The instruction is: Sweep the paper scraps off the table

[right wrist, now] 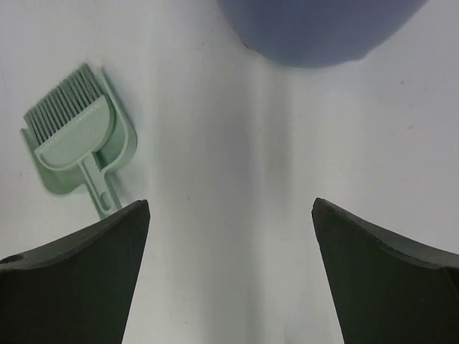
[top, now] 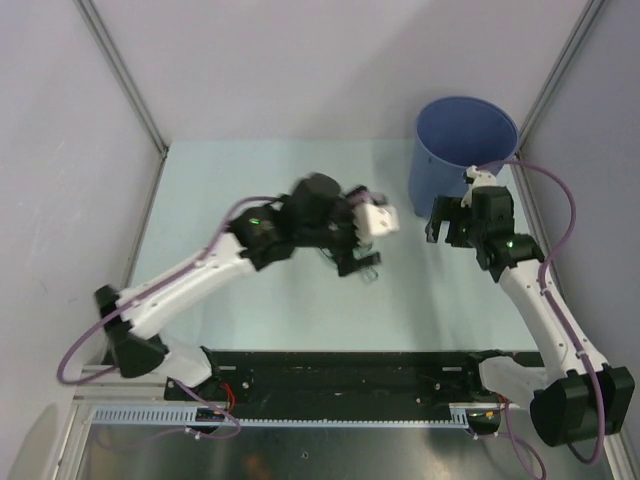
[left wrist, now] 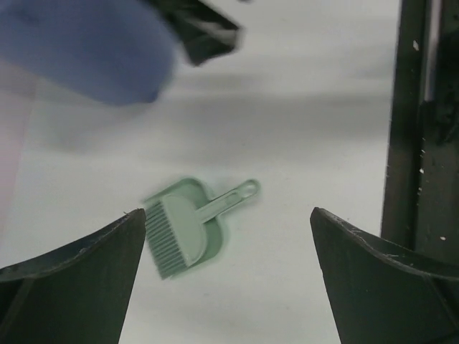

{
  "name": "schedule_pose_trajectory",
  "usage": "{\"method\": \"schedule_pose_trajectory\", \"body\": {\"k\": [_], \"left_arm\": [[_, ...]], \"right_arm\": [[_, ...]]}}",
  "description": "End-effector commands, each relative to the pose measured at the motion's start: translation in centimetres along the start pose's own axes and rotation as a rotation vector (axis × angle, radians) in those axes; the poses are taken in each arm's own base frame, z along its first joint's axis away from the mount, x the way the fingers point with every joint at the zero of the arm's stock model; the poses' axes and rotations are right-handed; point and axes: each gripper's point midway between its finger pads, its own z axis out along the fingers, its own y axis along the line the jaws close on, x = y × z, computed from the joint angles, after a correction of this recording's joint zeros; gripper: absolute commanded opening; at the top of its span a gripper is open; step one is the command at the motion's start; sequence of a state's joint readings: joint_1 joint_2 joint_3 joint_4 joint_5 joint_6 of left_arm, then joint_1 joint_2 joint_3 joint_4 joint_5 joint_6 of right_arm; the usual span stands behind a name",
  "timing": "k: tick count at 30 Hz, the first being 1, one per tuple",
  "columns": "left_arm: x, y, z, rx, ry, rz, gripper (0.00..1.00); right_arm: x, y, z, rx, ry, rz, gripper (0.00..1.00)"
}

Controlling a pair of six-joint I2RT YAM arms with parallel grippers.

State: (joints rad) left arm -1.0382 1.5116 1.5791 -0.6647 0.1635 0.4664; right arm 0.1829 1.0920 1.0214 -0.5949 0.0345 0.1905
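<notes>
No paper scraps show in any view. The pale mint table (top: 230, 190) lies bare around the arms but for a dustpan and brush. My left gripper (top: 362, 262) hangs over the table's middle, open and empty; in the left wrist view (left wrist: 228, 210) its jaws stand wide apart above a pale green dustpan with its brush (left wrist: 188, 228) lying on it. My right gripper (top: 440, 228) is open and empty just in front of the blue bucket (top: 465, 145); in the right wrist view (right wrist: 231, 201) its jaws stand wide over bare table, with the dustpan and brush (right wrist: 80, 140) to the left.
The blue bucket stands at the back right and also shows in the left wrist view (left wrist: 86, 46) and the right wrist view (right wrist: 323, 29). A black and metal rail (top: 350, 375) runs along the near edge. Grey walls close in on three sides.
</notes>
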Motion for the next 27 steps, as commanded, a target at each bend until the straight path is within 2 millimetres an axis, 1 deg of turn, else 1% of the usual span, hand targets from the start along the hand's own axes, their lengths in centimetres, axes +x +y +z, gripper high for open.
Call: {"method": "schedule_pose_trajectory", "body": {"k": [1,2,3,4,5,6,7,8,9,10,11,12,13,14,15,16,17,18,19,20,21,22,23,24,25,26,27], "left_arm": [[4.1,4.8,-3.2,-0.03,-0.032,-0.236,1.0],[6.7,6.2,-3.4,-0.083,0.01,-0.296,1.0],[7.7,8.1,-4.4,-0.151,-0.002,-0.335,1.0],[10.6,11.2,-6.2,-0.244,0.008,-0.418,1.0],[13.8,11.5,-6.4,-0.271,0.039,-0.495,1.0],[14.3,13.3,-7.8,-0.352,-0.009,-0.503,1.0],[17.2,15.4,-9.8,-0.452,-0.008,-0.568,1.0],[20.7,14.7,-9.7,-0.486,0.026,-0.616,1.0],[21.4,16.4,-10.8,-0.582,-0.023,-0.598,1.0],[22.8,17.5,-13.3,-0.707,-0.039,-0.606,1.0],[26.4,15.8,-12.6,-0.74,0.006,-0.64,1.0],[26.0,17.4,-13.7,-0.843,-0.07,-0.581,1.0],[28.7,15.6,-13.5,-0.889,-0.057,-0.603,1.0],[29.9,15.6,-14.3,-0.977,-0.062,-0.604,1.0],[29.0,16.6,-15.3,-1.055,-0.156,-0.553,1.0],[31.3,15.0,-14.7,-1.072,-0.144,-0.593,1.0],[31.9,14.8,-14.8,-1.1,-0.156,-0.597,1.0],[31.6,15.2,-15.2,-1.131,-0.198,-0.577,1.0],[32.7,14.3,-14.7,-1.128,-0.189,-0.589,1.0],[33.8,14.1,-14.6,-1.154,-0.17,-0.598,1.0],[33.5,14.8,-15.7,-1.222,-0.206,-0.567,1.0],[34.5,14.3,-15.8,-1.25,-0.193,-0.567,0.99],[35.3,14.5,-16.2,-1.3,-0.201,-0.599,1.0],[35.7,14.8,-16.4,-1.325,-0.209,-0.616,1.0],[36.2,14.8,-16.3,-1.328,-0.215,-0.629,1.0],[36.2,15.0,-16.2,-1.32,-0.229,-0.621,1.0],[36.2,15.1,-16.6,-1.325,-0.241,-0.625,1.0]], "right_arm": [[-2.4,-0.3,1.3,-0.036,-0.26,-0.022,1.0],[-2.7,-0.9,1.0,-0.022,-0.314,-0.021,1.0],[-3.9,-1.2,0.9,-0.014,-0.405,-0.02,1.0],[-4.1,-2.5,1.0,0.039,-0.455,-0.001,1.0],[-1.9,-3.7,2.1,0.074,-0.442,0.01,1.0],[-3.2,-4.1,1.5,0.083,-0.535,0.033,1.0],[-3.0,-5.0,1.6,0.114,-0.562,0.051,1.0],[-0.5,-6.3,2.8,0.144,-0.535,0.056,1.0],[-1.4,-6.5,2.5,0.144,-0.611,0.063,1.0],[-0.6,-7.4,2.7,0.177,-0.626,0.065,1.0],[-0.1,-7.9,2.9,0.194,-0.649,0.06,1.0],[0.8,-8.6,2.8,0.21,-0.7,0.061,1.0],[1.6,-9.3,3.1,0.247,-0.705,0.053,1.0],[2.0,-9.7,3.1,0.262,-0.722,0.049,1.0],[2.5,-10.0,3.1,0.268,-0.745,0.046,1.0],[3.3,-10.3,3.8,0.281,-0.714,0.031,1.0],[3.7,-10.4,4.3,0.286,-0.694,0.024,1.0],[3.3,-10.4,4.3,0.284,-0.712,0.013,1.0],[3.3,-10.1,4.5,0.272,-0.706,0.004,1.0],[3.5,-9.8,4.9,0.254,-0.693,-0.008,1.0],[2.7,-9.5,4.6,0.236,-0.732,-0.013,1.0],[2.7,-9.7,4.8,0.242,-0.733,-0.021,1.0],[2.5,-9.5,5.2,0.232,-0.73,-0.025,1.0],[2.9,-9.1,5.8,0.208,-0.697,-0.029,1.0],[2.8,-8.8,6.0,0.191,-0.694,-0.043,1.0],[3.8,-8.9,7.0,0.185,-0.66,-0.048,1.0],[3.3,-8.5,6.9,0.16,-0.697,-0.049,1.0]]}}
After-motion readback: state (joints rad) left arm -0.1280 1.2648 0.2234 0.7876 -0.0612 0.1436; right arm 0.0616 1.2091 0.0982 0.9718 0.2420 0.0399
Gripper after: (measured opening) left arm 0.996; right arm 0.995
